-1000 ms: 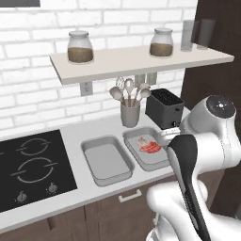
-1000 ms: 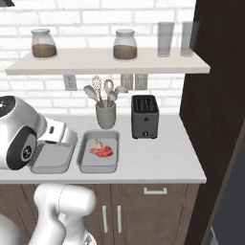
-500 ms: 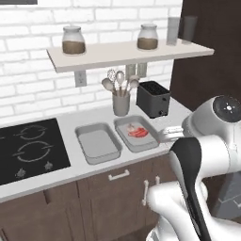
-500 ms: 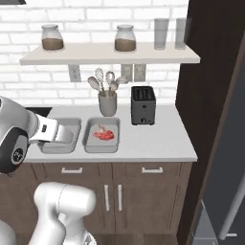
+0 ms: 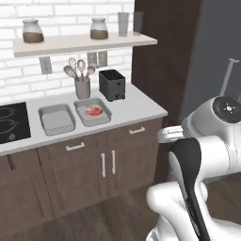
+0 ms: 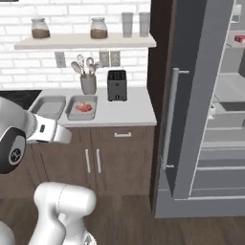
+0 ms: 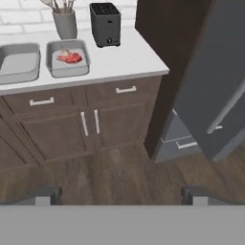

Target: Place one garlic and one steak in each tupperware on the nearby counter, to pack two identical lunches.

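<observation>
Two grey tupperware trays stand side by side on the pale counter. Nothing lies in the left tupperware. In the right tupperware lies a red steak, with a small pale lump, perhaps garlic, at its far side. My gripper hangs well back from the counter, above the wooden floor, open, with nothing between its fingertips. A small red thing lies on a high shelf of the open fridge; what it is cannot be told.
A black toaster and a grey utensil pot stand behind the trays. The black hob is at the left. A tall dark panel ends the counter, and the open grey fridge door juts out on the right.
The whole picture has shifted: the base has backed away from the counter and turned right, which brings the fridge into view. The trays and the steak stay where they were.
</observation>
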